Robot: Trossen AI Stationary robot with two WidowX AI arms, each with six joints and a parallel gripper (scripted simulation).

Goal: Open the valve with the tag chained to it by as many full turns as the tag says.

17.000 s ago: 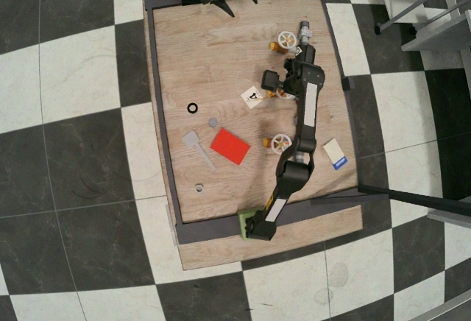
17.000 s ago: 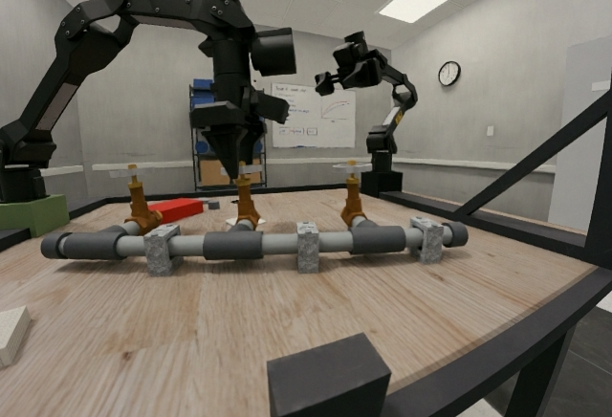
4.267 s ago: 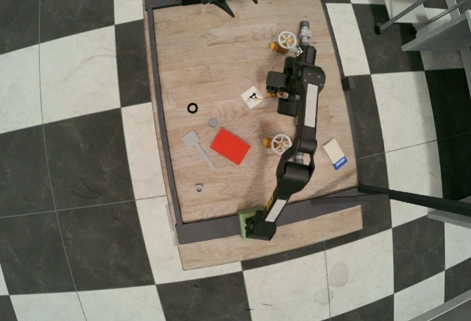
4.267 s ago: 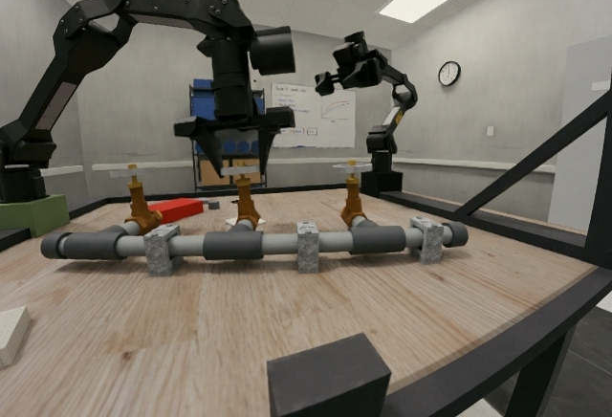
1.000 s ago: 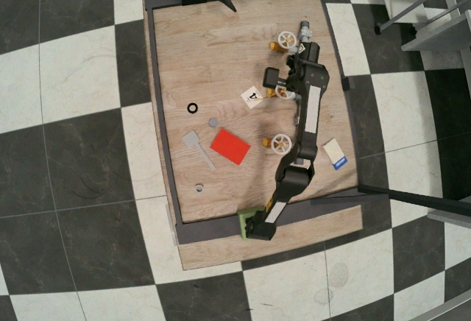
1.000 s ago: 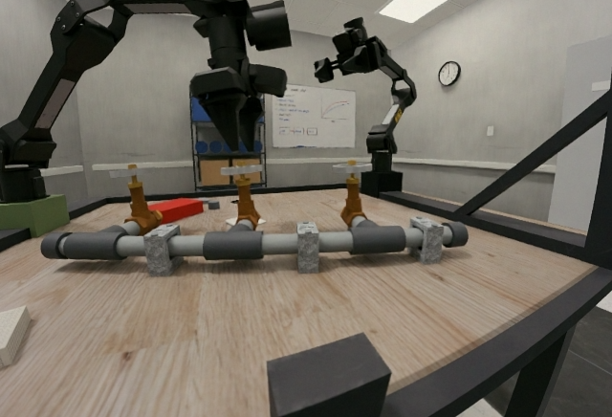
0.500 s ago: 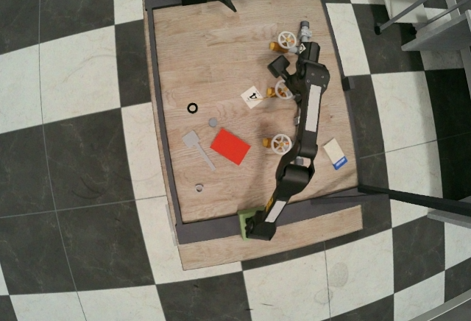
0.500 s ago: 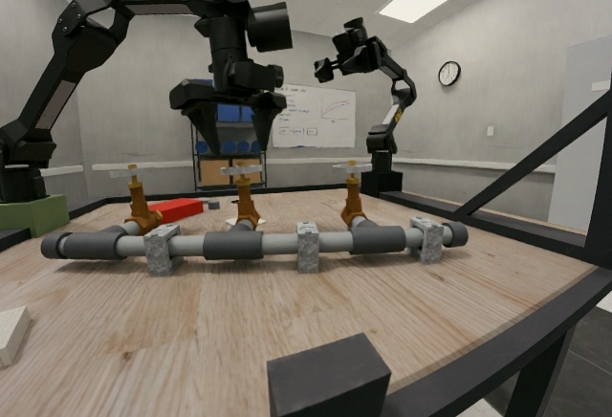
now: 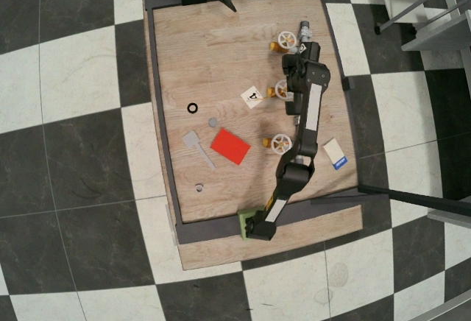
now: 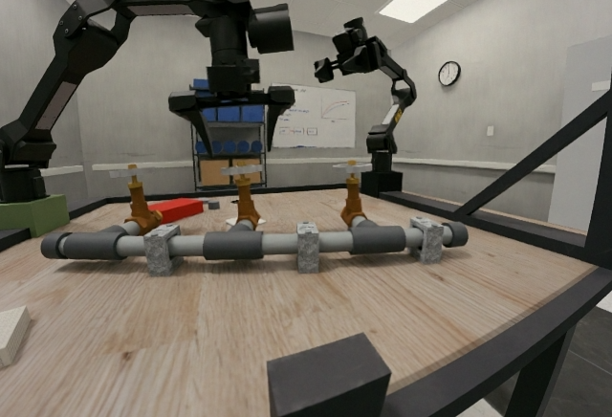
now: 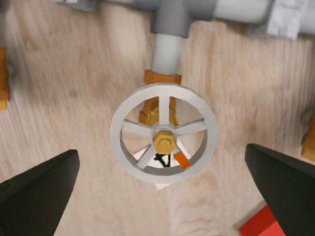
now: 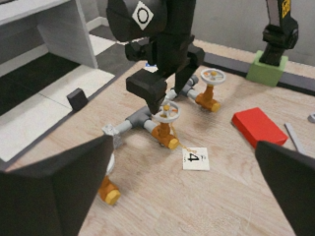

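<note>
The middle valve (image 10: 245,207) (image 12: 163,133) has an orange body and a white spoked handwheel (image 11: 116,133) with one orange mark, at lower right in the left wrist view. A white tag (image 9: 247,97) (image 12: 197,160) reading 4 is chained to it; the wheel partly hides it in the left wrist view. Two more valves, one (image 9: 281,143) (image 10: 138,205) nearer the green base and one (image 9: 287,40) (image 10: 352,198) nearer the right arm, have no tag. My left gripper (image 10: 240,151) (image 11: 162,153) is open above the middle wheel, fingertips on opposite sides, not touching. My right gripper (image 9: 247,4) (image 12: 182,144) is open and empty, far from the valves.
A grey pipe (image 10: 279,244) on stone-like brackets joins the valves. A red block (image 9: 230,146), a grey scraper-like tool (image 9: 190,139), a black ring (image 9: 188,110), a grey disc (image 9: 212,121) and a small ring (image 9: 196,189) lie leftward in the top view. A white-and-blue block (image 9: 333,151) lies beyond the pipe.
</note>
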